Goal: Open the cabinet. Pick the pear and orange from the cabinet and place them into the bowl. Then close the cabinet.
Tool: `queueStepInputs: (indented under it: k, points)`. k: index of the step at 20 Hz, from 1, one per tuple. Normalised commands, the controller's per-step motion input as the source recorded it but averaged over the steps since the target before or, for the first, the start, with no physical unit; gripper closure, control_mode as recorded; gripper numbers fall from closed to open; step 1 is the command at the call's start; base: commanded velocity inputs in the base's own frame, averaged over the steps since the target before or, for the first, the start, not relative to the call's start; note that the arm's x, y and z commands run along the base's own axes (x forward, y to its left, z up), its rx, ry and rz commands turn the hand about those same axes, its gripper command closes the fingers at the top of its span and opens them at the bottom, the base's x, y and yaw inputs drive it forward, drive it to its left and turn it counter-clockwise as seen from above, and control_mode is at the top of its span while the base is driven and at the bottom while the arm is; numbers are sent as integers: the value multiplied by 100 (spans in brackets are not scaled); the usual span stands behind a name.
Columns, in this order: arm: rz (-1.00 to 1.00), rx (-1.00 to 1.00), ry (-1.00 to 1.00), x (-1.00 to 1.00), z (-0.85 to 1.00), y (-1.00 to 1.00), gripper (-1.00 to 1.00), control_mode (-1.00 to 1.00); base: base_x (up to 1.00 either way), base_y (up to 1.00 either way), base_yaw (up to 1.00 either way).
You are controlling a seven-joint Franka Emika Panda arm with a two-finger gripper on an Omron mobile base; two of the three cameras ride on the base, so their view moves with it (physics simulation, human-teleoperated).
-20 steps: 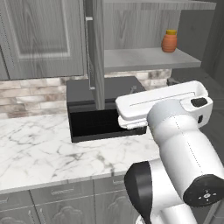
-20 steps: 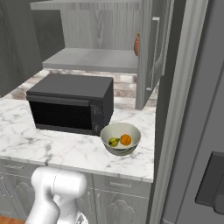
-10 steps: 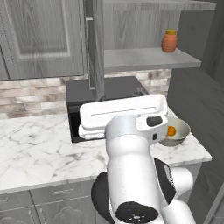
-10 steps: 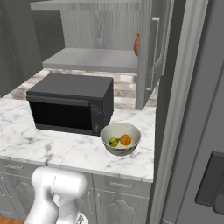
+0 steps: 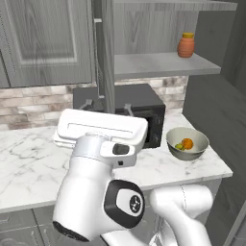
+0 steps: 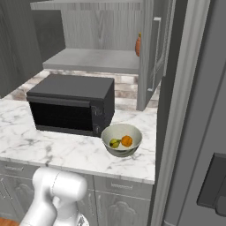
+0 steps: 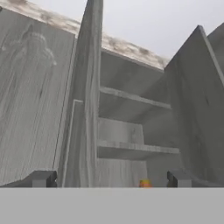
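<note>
Cabinet [image 5: 158,62] doors open, handles vertical.

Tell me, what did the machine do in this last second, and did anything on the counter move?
The white arm swung left across the left base view, from the right side of the picture to in front of the microwave, uncovering the bowl. Its end effector stayed wide open, holding nothing. Unchanged: the pear and orange lie in the bowl, the cabinet stands open, and the jar sits on its shelf.
</note>
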Motion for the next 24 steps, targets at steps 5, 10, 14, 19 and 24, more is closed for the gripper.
queueStepInputs:
  k: [5, 10, 14, 19, 24]
  points:
    - [-32, 3, 2, 5, 0, 1, -100, -100, 0, 0, 0]
    - [-29, 1, 10, 11, 0, 0, -100, -100, 0, 0, 0]
    - [0, 0, 3, 4, 0, 0, -100, -100, 0, 0, 0]
    - [0, 0, 8, 57, -3, 0, -100, -100, 0, 0, 0]
    - [-1, 5, 15, 85, -15, 0, -100, -100, 0, 0, 0]
